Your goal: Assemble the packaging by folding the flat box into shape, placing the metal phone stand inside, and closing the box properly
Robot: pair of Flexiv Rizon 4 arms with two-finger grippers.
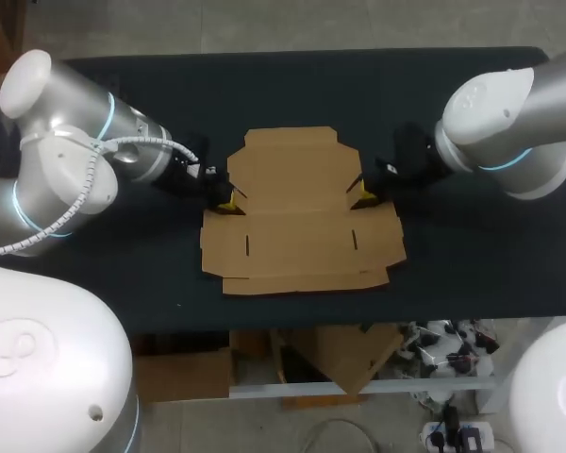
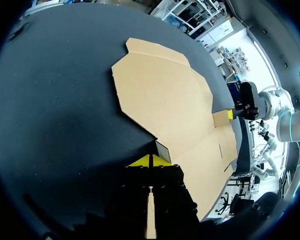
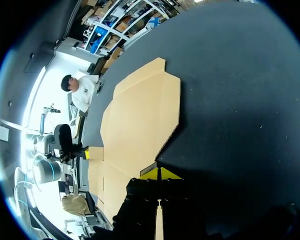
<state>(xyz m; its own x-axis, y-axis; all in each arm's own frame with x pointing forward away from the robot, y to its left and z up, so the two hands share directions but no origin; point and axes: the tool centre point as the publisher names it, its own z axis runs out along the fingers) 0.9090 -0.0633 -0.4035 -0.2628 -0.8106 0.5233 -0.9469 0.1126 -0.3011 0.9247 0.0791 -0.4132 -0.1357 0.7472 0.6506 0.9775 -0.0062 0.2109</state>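
Flat cardboard box [image 1: 297,212] lies unfolded mid tabletop [image 1: 472,255]. Left hand [image 1: 228,202] at the box's left side notch, yellow tips together against a small raised flap [image 2: 162,150]. Right hand [image 1: 363,196] at the right notch, tips likewise together. Can't tell whether cardboard is pinched between either pair.

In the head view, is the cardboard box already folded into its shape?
No, the cardboard box lies spread out flat on the dark table, and its large panels are not raised into walls.
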